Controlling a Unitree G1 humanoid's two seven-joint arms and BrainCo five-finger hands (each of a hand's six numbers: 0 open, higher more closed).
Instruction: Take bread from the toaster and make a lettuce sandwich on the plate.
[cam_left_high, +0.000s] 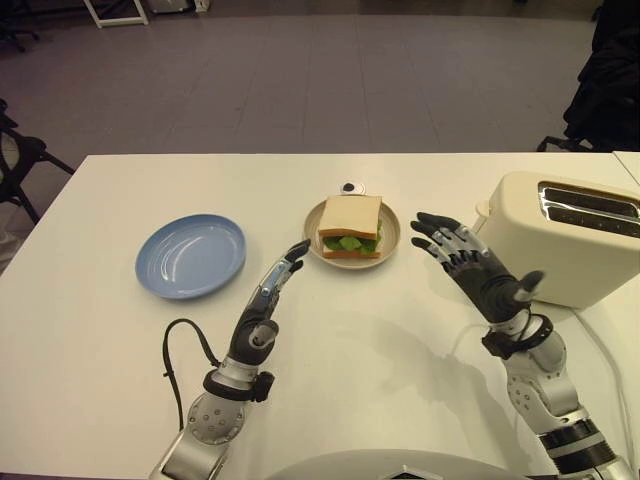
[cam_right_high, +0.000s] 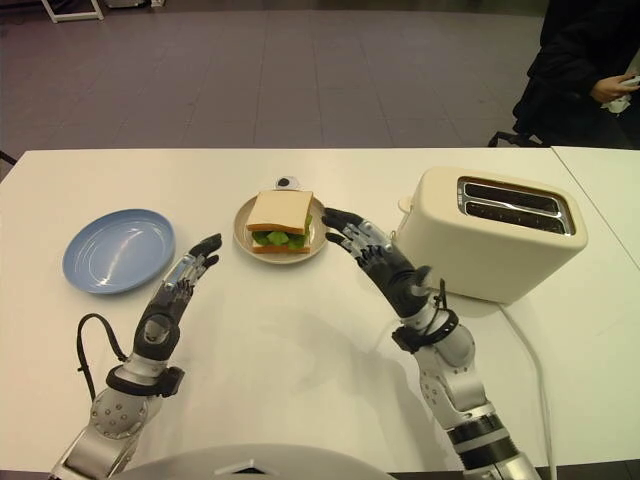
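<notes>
A sandwich (cam_left_high: 351, 229) of two bread slices with green lettuce between them rests on a small beige plate (cam_left_high: 393, 240) at the table's middle. The cream toaster (cam_left_high: 565, 237) stands to the right, its two slots dark. My left hand (cam_left_high: 266, 306) hovers above the table, near and left of the plate, fingers stretched out and holding nothing. My right hand (cam_left_high: 472, 267) is raised between the plate and the toaster, fingers spread, holding nothing.
A blue plate (cam_left_high: 190, 256) lies to the left with nothing on it. A small round black-and-white object (cam_left_high: 351, 187) sits just behind the beige plate. The toaster's cable (cam_right_high: 530, 350) runs toward the near right edge. Bare white table lies in front.
</notes>
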